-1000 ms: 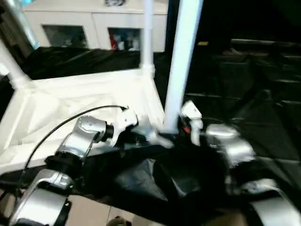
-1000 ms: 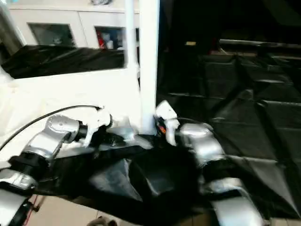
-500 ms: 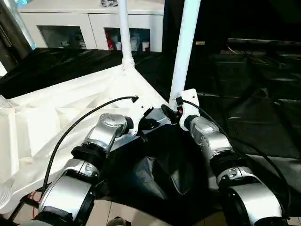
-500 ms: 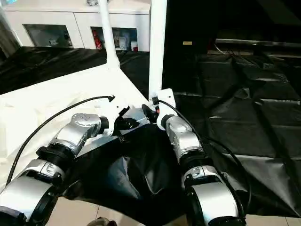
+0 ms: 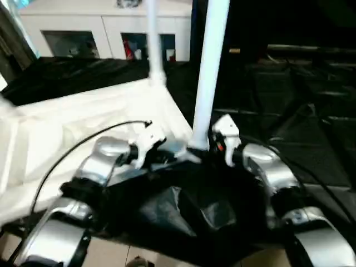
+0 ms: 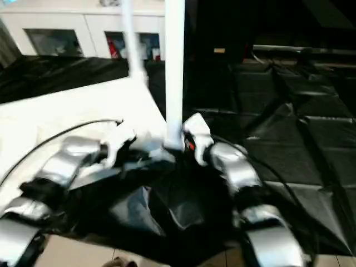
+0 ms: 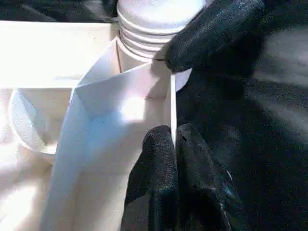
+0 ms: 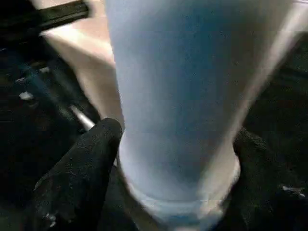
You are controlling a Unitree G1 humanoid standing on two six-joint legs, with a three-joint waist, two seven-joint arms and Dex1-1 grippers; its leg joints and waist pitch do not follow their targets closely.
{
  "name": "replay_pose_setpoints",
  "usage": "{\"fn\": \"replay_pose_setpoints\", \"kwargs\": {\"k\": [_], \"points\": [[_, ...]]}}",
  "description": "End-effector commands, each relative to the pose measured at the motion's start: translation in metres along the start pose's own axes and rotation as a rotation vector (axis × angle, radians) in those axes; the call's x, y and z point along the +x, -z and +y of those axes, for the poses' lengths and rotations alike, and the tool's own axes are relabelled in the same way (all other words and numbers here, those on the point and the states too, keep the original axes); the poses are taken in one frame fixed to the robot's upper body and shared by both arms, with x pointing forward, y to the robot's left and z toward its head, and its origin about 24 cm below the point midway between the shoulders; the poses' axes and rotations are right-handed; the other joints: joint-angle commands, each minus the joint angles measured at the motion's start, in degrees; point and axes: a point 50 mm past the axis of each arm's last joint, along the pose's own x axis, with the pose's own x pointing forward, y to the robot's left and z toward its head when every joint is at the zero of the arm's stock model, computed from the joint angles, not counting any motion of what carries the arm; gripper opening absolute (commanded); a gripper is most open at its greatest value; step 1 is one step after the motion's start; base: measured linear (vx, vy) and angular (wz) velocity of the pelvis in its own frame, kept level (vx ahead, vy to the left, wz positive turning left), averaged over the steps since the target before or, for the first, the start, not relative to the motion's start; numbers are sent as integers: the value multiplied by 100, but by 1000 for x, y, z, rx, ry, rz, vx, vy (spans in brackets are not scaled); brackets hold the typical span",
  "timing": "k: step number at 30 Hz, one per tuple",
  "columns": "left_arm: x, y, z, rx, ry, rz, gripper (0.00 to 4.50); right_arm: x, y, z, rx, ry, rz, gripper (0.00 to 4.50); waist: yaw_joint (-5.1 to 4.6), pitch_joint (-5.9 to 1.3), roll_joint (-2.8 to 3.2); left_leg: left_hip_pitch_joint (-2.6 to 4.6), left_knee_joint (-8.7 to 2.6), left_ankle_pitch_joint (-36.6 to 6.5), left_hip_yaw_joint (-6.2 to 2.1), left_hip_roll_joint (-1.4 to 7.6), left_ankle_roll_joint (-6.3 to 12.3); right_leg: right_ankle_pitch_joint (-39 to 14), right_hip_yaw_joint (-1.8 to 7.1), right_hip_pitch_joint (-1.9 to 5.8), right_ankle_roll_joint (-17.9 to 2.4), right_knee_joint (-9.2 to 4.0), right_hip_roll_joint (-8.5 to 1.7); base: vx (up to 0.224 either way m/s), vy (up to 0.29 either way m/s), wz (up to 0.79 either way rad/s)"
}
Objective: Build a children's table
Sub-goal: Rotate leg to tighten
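Note:
The children's table lies upside down, its white ribbed top (image 5: pixel 67 128) spreading out to the left. One white leg (image 5: pixel 154 44) stands in the far corner socket. Another leg (image 5: pixel 207 72) stands upright in the near corner, right in front of me. My left gripper (image 5: pixel 167 153) is at the near rim beside that corner. In the left wrist view it (image 7: pixel 174 149) is shut, pinching the thin rim wall. My right gripper (image 8: pixel 178 159) holds the base of the near leg, one black finger (image 8: pixel 82 168) on each side. One of its fingertips (image 7: pixel 211 33) rests against the leg's ribbed collar.
A white cabinet (image 5: pixel 111 28) with glass doors stands along the back. Black sheeting (image 5: pixel 300 100) covers the ground to the right and behind. A crumpled fold of it (image 5: pixel 183 211) lies just below my grippers.
The table has shifted and turned against the background. Both grippers stay at the near corner, the right one around the leg's base and the left one on the rim.

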Motion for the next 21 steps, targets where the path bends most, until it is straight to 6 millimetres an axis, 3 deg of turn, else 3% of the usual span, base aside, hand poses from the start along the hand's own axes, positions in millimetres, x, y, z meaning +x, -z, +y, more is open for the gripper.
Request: {"fn": "replay_pose_setpoints", "kwargs": {"k": [1,4,5,9,10,16,19,21], "points": [[12,-8,-11,63,104,-6,0,15,-5,21,-34,-183,-2,348,14,-396,-37,124,-387,-1240,-48,159,347,-711,211,257,-1481,-376,-296,0,0,0],[5,-4,-14,78,153,10,0,9,-6,23,-39,-239,-1,348,39,-403,-49,120,-394,-1221,-51,164,310,-642,214,269,-1454,-356,-297,0,0,0],[4,-3,-14,78,157,11,0,8,-6,23,-37,-244,-2,323,38,-405,-48,116,-389,-1167,-47,159,327,-550,217,266,-1465,-347,-294,0,0,0],[1,-2,-15,78,170,15,0,5,-5,25,-24,-269,0,311,49,-408,-36,117,-384,-1114,-45,154,309,-460,215,266,-1503,-342,-295,0,0,0],[1,-2,-15,78,172,16,0,5,-5,27,-19,-276,-2,287,54,-413,-40,114,-384,-1100,-47,153,304,-450,213,269,-1501,-338,-297,0,0,0],[2,-4,-12,51,123,-3,0,11,-2,30,12,-244,-14,277,54,-410,-44,119,-384,-1118,-43,150,272,-539,215,260,-1487,-345,-298,0,0,0],[6,-9,-5,10,44,-22,0,21,0,23,58,-76,-19,276,31,-388,-43,117,-402,-1213,-45,147,187,-740,225,243,-1451,-361,-304,0,0,0],[13,-17,5,-36,-81,-37,0,32,2,15,123,119,-26,275,-23,-358,-46,145,-440,-1507,-60,135,-17,-1279,237,216,-1350,-418,-315,0,0,0]]}}
